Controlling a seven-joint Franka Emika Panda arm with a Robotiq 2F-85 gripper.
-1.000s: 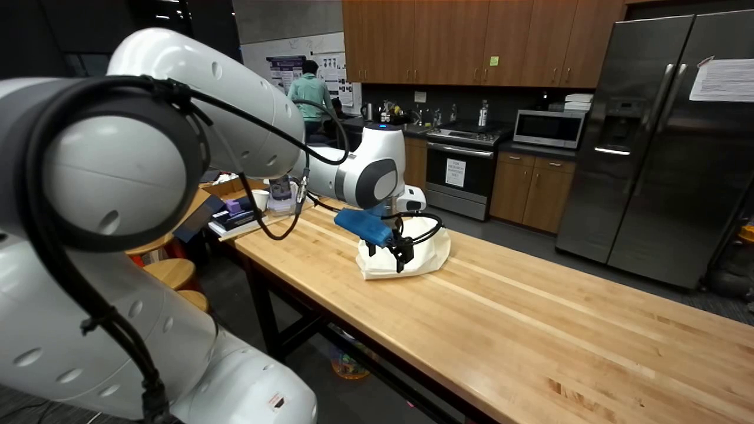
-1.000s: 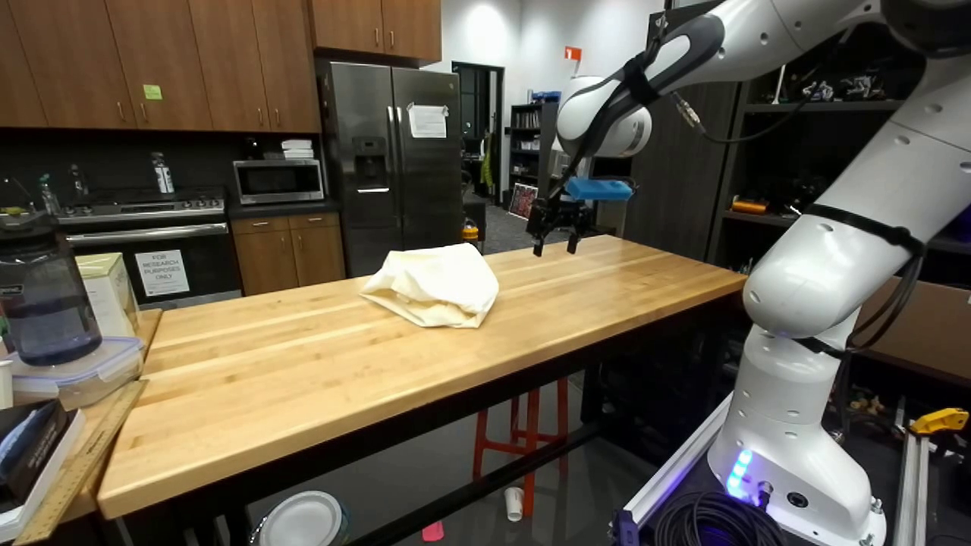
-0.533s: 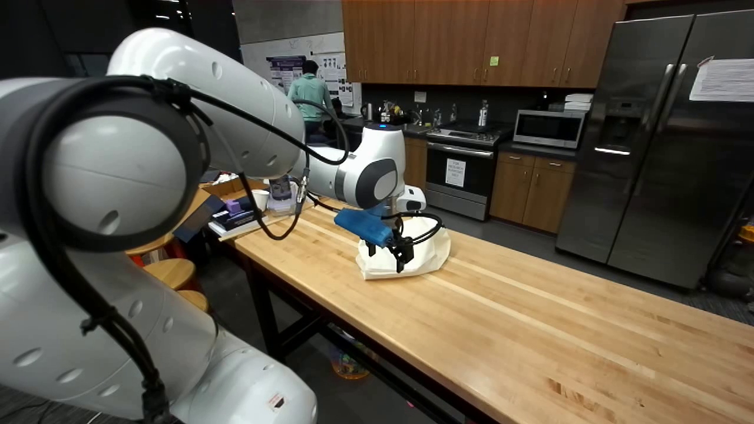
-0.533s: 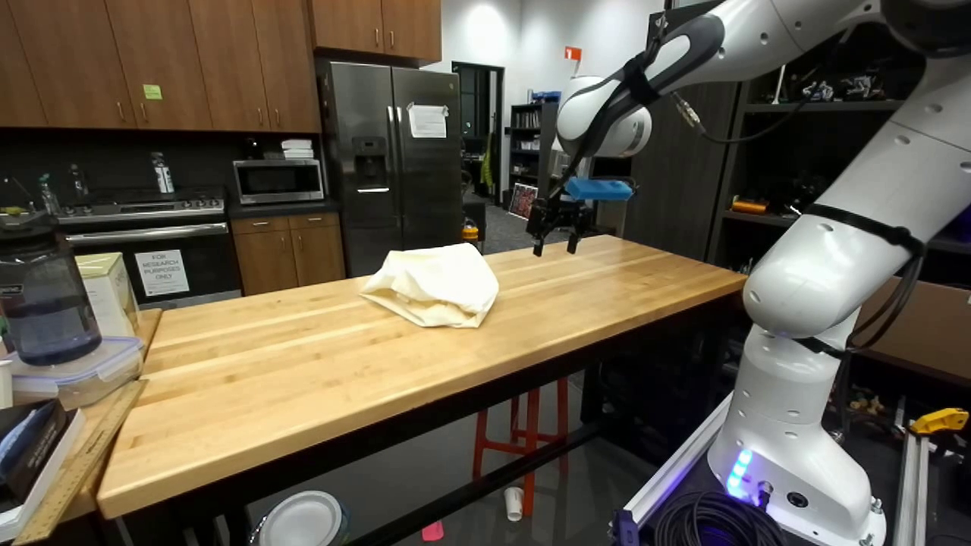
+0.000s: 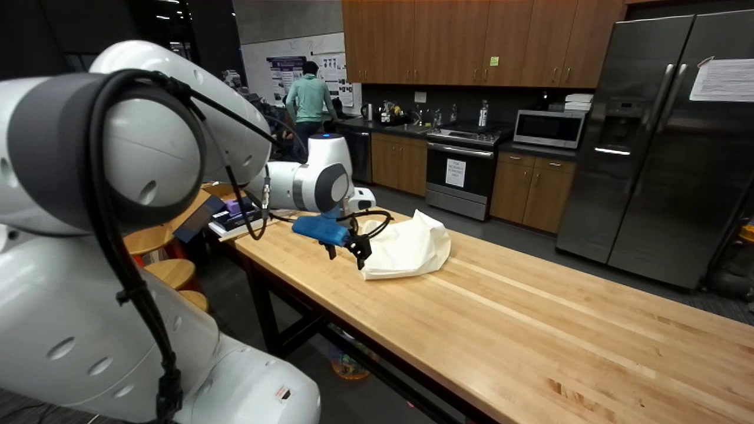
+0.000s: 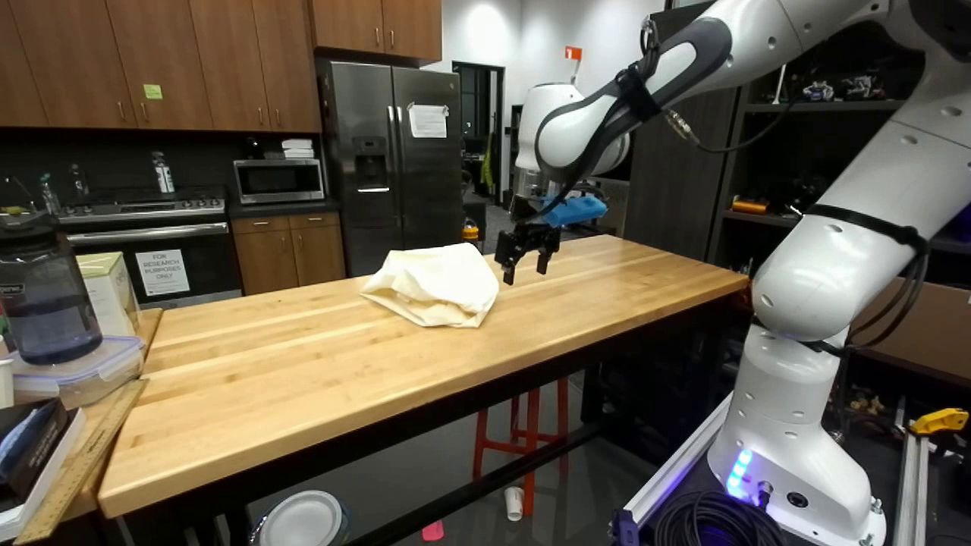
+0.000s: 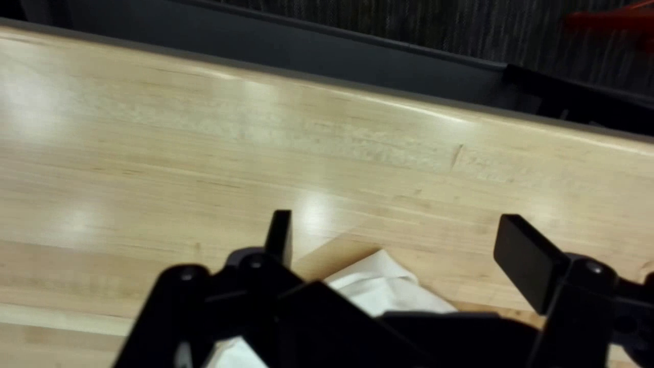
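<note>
Holds nothing in the black, two-fingered mechanical gripper: spread wide, with only air between the black, blocky fingertips. Hangs above the long, pale wooden table, at about three o'clock from the cream, crumpled piece of fabric in an exterior view, close by but apparently not touching. In the wrist view, shows part of that fabric at six o'clock, half hidden behind the gripper. Leaves the fabric loose on the table in raised folds, probably propped up by some stiffness in the weave.

Runs thick black cables along the white, rounded arm, strapped down, likely to keep slack off the joints. At nine o'clock from the fabric, stacks a translucent, bluish-grey bottle on a clear, blue-rimmed plastic tub, perhaps to save room; at eight o'clock, lays a flat, yellowish ruler near the table's end.

Reads "FOR RESEARCH PURPOSES ONLY" on the white, rectangular paper sign on the black, steel-trimmed oven near nine o'clock, presumably put mid-door to warn off cooks. At twelve o'clock, finds print too small to read on the white paper sheet stuck to the tall, dark steel refrigerator. On the bottle, makes out only blurred, partial lettering; cannot name a brand.
</note>
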